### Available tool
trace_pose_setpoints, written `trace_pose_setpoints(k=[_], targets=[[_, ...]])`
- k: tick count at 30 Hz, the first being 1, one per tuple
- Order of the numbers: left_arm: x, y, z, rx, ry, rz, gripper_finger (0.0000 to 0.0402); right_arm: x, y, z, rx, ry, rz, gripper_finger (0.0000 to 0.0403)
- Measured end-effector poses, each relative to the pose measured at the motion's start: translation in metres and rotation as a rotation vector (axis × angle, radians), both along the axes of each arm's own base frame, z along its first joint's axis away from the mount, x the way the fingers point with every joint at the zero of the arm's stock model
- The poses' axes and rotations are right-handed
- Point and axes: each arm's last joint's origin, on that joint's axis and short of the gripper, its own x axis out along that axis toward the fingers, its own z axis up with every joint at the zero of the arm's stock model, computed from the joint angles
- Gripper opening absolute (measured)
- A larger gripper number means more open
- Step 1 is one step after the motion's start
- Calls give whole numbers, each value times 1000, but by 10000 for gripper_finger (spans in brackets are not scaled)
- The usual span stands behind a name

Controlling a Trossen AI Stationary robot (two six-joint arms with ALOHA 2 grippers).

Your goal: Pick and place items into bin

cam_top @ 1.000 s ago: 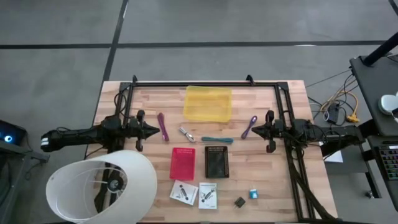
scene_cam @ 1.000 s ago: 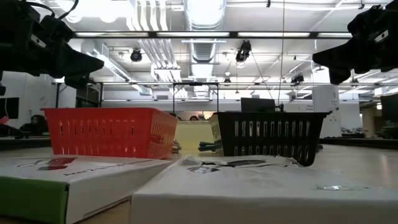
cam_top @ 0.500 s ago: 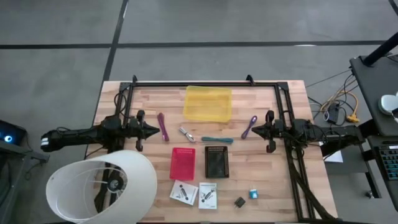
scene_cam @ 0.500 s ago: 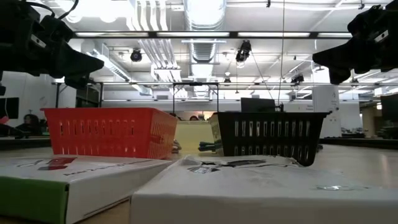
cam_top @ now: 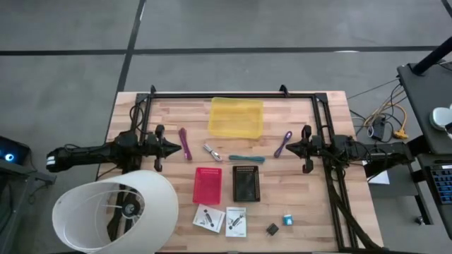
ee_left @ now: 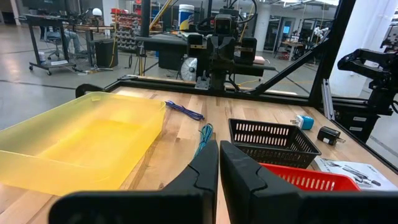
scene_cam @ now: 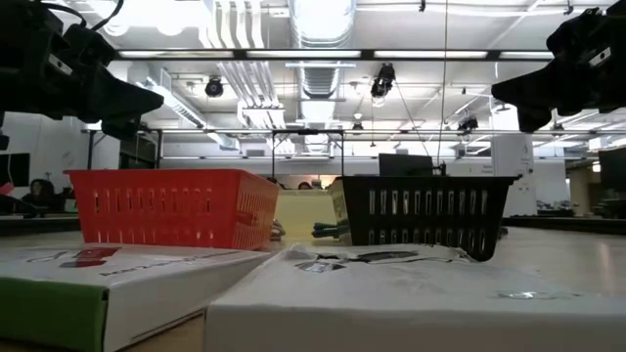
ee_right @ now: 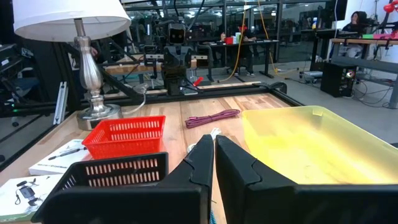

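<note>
The yellow bin [cam_top: 236,117] sits at the table's far middle. A magenta cable [cam_top: 185,143], a silver piece [cam_top: 211,151], a teal cable [cam_top: 246,158] and a purple cable [cam_top: 282,143] lie on the wood just near of it. Two white printed boxes [cam_top: 220,219] and a black cube [cam_top: 272,228] and a blue cube [cam_top: 288,220] lie by the near edge. My left gripper [cam_top: 176,147] hovers shut at the left, beside the magenta cable. My right gripper [cam_top: 290,147] hovers shut at the right, beside the purple cable.
A red basket [cam_top: 207,185] and a black basket [cam_top: 246,183] stand between the boxes and the cables. A white lamp shade [cam_top: 113,212] covers the near-left corner. A black frame [cam_top: 233,94] runs along the far edge and both sides.
</note>
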Motion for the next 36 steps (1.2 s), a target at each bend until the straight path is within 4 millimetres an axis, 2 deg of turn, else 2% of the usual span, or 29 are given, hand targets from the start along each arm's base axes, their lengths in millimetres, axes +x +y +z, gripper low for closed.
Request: trace_pose_setpoints(k=[24,26,29,36], targets=[[0,0,0,0,-1,1,0,0,0,1,3,-15,-3,9],[0,0,3,-21,-31,3,0,0,0,4,88,-46,1,9],[0,0,12,-187,-131,5,0,-1,1,11,354,-149,37,9],[-4,0,37,-374,-408,-21,0,-5,-1,30,601,-376,65,9]])
